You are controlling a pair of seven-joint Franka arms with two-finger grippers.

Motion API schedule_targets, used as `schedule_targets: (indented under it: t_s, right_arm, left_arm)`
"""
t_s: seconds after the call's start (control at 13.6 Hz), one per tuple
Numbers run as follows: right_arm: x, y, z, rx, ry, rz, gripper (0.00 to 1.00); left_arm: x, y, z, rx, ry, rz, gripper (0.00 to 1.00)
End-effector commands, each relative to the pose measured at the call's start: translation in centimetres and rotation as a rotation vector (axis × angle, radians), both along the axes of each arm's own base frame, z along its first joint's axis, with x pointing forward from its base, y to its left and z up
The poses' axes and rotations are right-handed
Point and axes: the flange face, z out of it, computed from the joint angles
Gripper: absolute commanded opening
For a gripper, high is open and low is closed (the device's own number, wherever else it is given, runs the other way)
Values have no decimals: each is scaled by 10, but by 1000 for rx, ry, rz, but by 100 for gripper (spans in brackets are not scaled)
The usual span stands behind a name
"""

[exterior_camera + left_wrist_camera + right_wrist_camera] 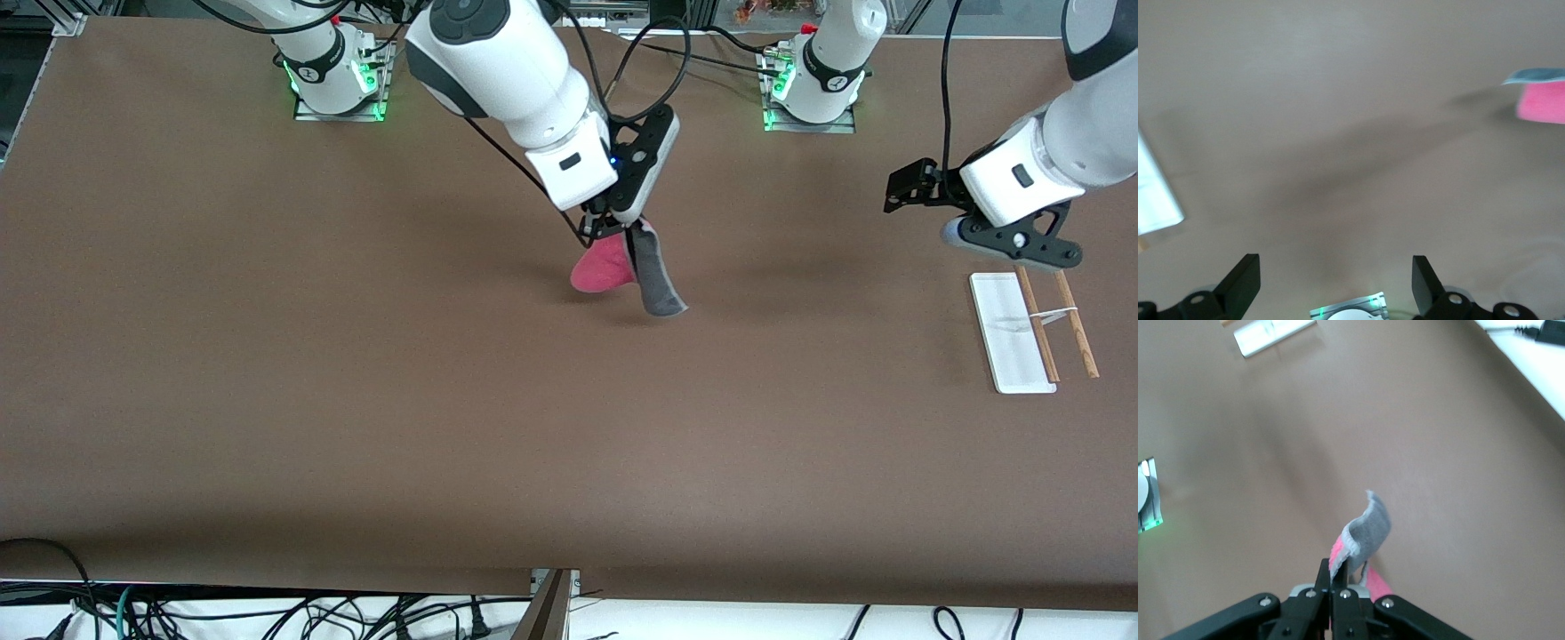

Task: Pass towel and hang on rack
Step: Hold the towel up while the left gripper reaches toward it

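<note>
My right gripper (612,222) is shut on the top edge of the towel (622,271) and holds it over the middle of the table. The towel hangs down folded, with a pink-red side and a dark grey side. In the right wrist view the towel (1368,527) stands out from between my shut fingers (1338,570). The rack (1009,333) stands at the left arm's end of the table, a white base with two brown rods (1076,324). My left gripper (909,188) is open and empty, over bare table beside the rack. The left wrist view shows the towel (1541,103) and the rack's base (1155,193).
The two arm bases with green lights (338,84) (809,89) stand along the table edge farthest from the front camera. Cables lie off the table's nearest edge (267,613). The rack also shows in the right wrist view (1271,333).
</note>
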Motion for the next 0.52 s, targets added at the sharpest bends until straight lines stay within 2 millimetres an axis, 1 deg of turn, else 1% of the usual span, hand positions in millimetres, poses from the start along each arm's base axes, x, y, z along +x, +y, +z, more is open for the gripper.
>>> schedule_targets:
  t_s: [0.0,0.15,0.22,0.37,0.44]
  right_arm:
    - [-1,6,7,32,-28,12,0]
    - [-1,7,6,35,-24,9,0]
    - [1,5,6,36,-24,6,0]
    - [2,6,7,45,-29,3,0]
    - [2,5,8,47,-29,2,0]
  left_arm:
    - [16,2,-28,-179,53,-67,100]
    - [29,-4,-61,-352,71,-184,100]
    - [35,-9,-78,-438,72,-234,100]
    - [44,-20,-105,-548,72,-298,100]
    - [47,-28,-114,-593,51,-345,100]
